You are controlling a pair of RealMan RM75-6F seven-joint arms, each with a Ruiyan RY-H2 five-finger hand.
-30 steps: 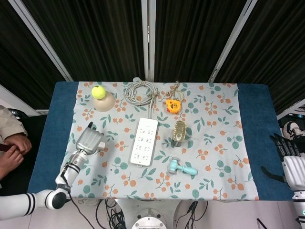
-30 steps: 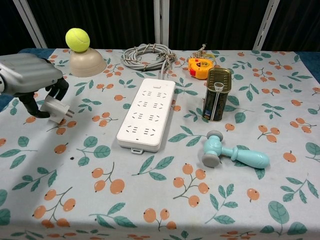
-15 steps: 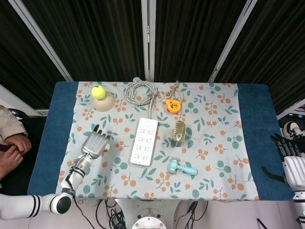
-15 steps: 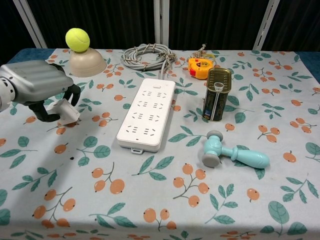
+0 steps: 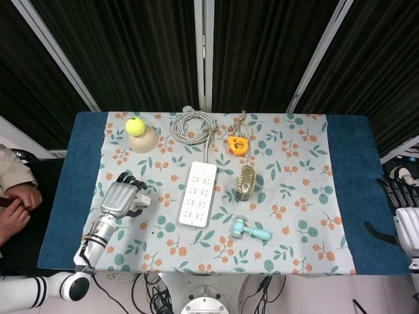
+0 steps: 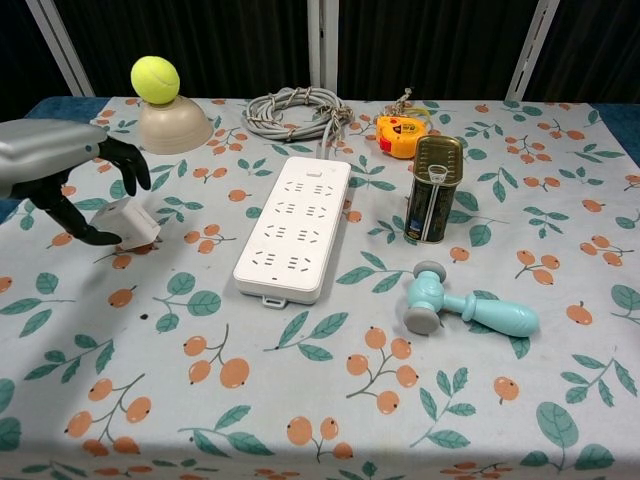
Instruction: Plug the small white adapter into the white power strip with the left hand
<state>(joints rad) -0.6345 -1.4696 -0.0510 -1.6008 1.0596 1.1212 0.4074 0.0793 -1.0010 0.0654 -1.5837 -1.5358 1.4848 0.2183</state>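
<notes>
Lying tilted: small white adapter (image 6: 130, 222)

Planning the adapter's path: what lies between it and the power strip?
Only bare floral cloth between the adapter and the power strip, clearest in the chest view.

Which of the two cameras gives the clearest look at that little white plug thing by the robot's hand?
The chest view. There the small white adapter shows plainly as a white block on the cloth, with the left hand above it and fingertips at its edge. In the head view the hand covers part of it.
</notes>
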